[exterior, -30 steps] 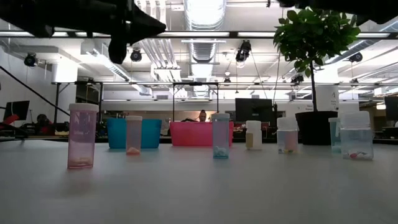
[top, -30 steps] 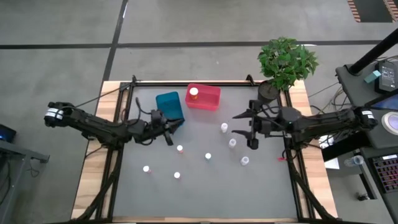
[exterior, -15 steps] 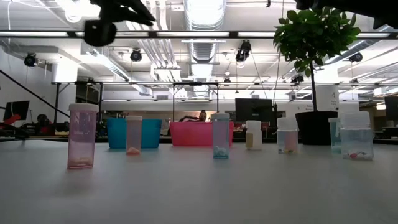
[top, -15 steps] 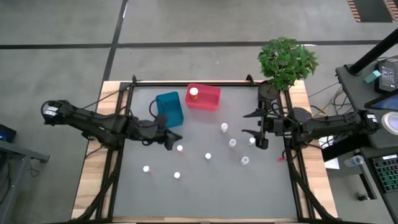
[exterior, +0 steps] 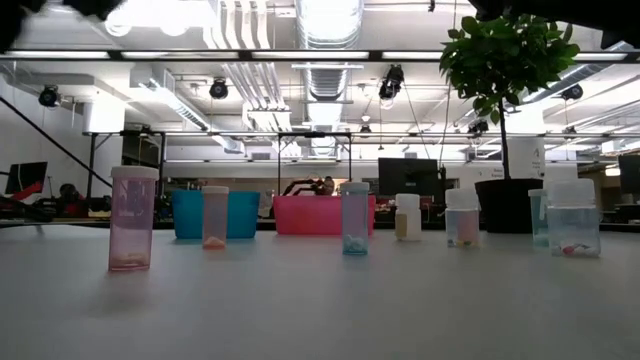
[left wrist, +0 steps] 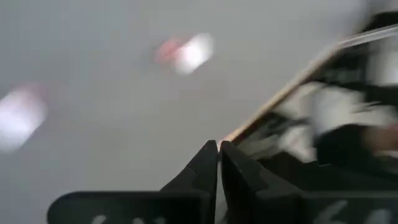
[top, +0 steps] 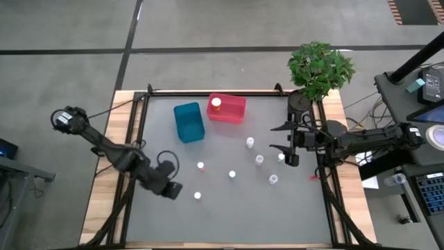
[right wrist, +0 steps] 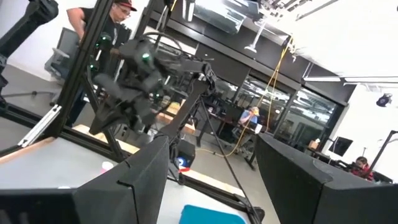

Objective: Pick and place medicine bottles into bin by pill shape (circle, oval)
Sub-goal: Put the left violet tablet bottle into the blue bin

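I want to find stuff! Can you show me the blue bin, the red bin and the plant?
blue bin (top: pixel 189 123): high view, on its open middle.
red bin (top: pixel 233 112): high view, on its inside floor beside the bottle.
plant (top: pixel 320 67): high view, on its leaves.

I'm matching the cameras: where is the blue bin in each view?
High: blue bin at back, left of the red bin.
Low: far back, left of centre, again beside the red bin.
Left wrist: not in view.
Right wrist: bottom edge.
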Motion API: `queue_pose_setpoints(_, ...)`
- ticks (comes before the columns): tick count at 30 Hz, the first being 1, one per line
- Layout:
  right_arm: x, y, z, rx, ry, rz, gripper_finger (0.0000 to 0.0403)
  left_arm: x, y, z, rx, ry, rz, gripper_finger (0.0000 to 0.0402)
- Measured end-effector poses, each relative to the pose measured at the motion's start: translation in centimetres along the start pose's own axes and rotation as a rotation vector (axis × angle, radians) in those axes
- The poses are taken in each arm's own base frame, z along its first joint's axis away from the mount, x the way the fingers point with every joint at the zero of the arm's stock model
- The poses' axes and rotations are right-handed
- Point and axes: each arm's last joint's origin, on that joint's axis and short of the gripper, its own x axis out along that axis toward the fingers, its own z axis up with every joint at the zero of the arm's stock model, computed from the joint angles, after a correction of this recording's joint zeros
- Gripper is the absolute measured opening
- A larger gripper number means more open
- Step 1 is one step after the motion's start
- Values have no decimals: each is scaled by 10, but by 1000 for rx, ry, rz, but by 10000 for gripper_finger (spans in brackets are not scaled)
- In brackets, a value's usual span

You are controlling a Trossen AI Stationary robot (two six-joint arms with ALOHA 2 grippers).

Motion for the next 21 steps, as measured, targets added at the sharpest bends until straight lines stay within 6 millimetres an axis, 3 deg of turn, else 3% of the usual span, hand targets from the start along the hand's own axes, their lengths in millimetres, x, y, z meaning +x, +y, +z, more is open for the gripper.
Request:
queue_pose_setpoints(6, 1, -1, -1, -18, 12, -22, 226, 3, 25, -7, -111, 36, 324, 0)
queue_pose_setpoints(13, 2, -1, -1, -27, 12, -23, 226, 27, 38, 0, -122, -61, 440, 0)
queue_pose_setpoints(21, 5, 0, -2, -27, 6, -25, 226, 37, 39, 0, -120, -69, 485, 9)
